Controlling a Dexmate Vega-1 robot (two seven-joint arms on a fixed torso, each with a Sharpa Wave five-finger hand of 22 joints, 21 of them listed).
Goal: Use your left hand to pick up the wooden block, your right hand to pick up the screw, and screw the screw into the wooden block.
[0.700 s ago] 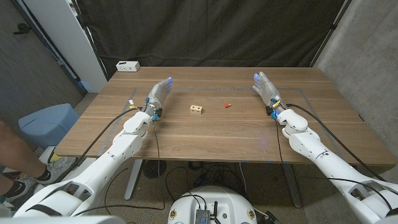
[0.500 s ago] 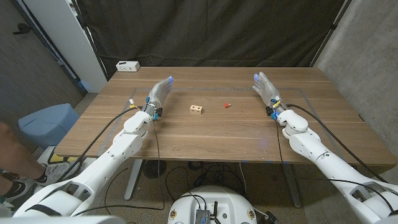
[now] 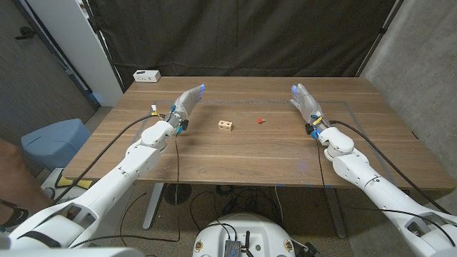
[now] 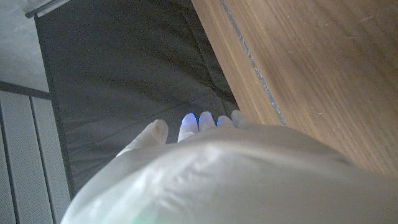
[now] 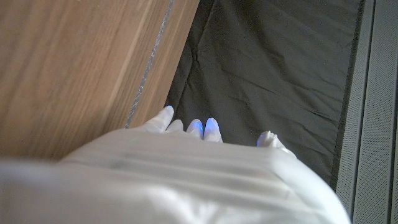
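The robot's left hand (image 3: 187,101) has lifted and swung slightly toward the middle of the wooden table (image 3: 235,153) over the last half second, its forearm now angled higher and its fingertips glowing blue, while the right hand (image 3: 305,101) holds where it was near the table's far right side. Both hands are empty, fingers extended and close together; in the left wrist view the left hand (image 4: 217,174) shows outstretched fingers with nothing between them, and the right wrist view shows the same for the right hand (image 5: 186,174). The wooden block (image 3: 226,126) lies untouched near the table's centre, between the two hands, with the small red screw (image 3: 260,120) just beside it on the right-hand side, the two apart from each other. The shift suggests the left arm is beginning its reach for the block; neither pickup has begun. A white box (image 3: 146,75) sits at the far left corner.
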